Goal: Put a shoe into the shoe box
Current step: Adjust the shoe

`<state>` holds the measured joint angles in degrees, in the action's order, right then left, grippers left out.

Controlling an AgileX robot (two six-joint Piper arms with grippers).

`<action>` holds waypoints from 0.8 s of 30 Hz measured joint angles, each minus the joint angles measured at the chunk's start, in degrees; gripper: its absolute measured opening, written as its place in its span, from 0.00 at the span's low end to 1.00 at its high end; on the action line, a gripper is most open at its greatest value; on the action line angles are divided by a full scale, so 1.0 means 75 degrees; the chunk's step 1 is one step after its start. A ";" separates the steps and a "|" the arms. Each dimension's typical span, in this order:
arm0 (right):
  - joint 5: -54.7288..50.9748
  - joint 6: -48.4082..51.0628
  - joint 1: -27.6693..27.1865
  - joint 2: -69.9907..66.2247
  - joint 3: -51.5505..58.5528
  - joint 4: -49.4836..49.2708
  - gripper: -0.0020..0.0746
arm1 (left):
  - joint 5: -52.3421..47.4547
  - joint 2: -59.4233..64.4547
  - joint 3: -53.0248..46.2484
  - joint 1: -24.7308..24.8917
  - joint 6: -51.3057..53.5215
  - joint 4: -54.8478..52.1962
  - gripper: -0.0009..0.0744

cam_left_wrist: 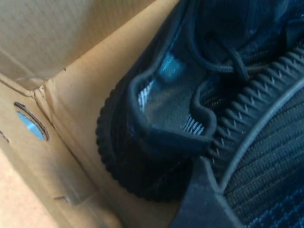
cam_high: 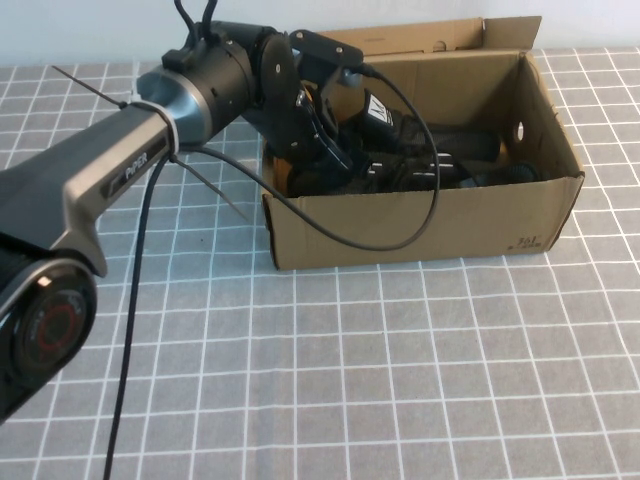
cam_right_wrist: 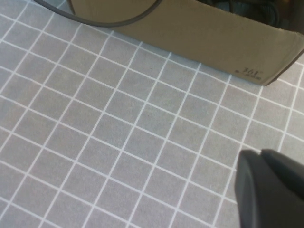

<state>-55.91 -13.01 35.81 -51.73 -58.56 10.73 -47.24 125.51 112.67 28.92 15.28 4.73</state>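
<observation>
The brown cardboard shoe box point(cam_high: 420, 225) stands open at the back of the table. My left gripper point(cam_high: 345, 150) reaches down inside its left end. It is part open at the shoe point(cam_high: 385, 125), a black knit sneaker whose mesh point(cam_left_wrist: 270, 161) presses against one dark finger point(cam_left_wrist: 199, 204). The matching second sneaker point(cam_high: 470, 150) lies in the box, with its heel opening point(cam_left_wrist: 161, 109) against the cardboard wall point(cam_left_wrist: 80, 85). My right gripper point(cam_right_wrist: 261, 152) is shut and empty above the table in front of the box point(cam_right_wrist: 199, 33); it is out of the high view.
The box's round side hole point(cam_high: 519, 130) also shows in the left wrist view point(cam_left_wrist: 31, 124). A black cable point(cam_high: 370, 240) hangs from the left arm over the box's front wall. A grey checked cloth point(cam_high: 400, 380) covers the table.
</observation>
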 joint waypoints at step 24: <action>0.0032 0.0395 0.0000 -0.0215 0.0000 0.0000 0.01 | -0.0180 0.0227 0.0091 -0.0062 0.0130 -0.0171 0.05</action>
<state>-55.67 -10.05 35.81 -53.35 -58.56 10.73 -48.59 127.22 113.35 28.45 16.26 3.45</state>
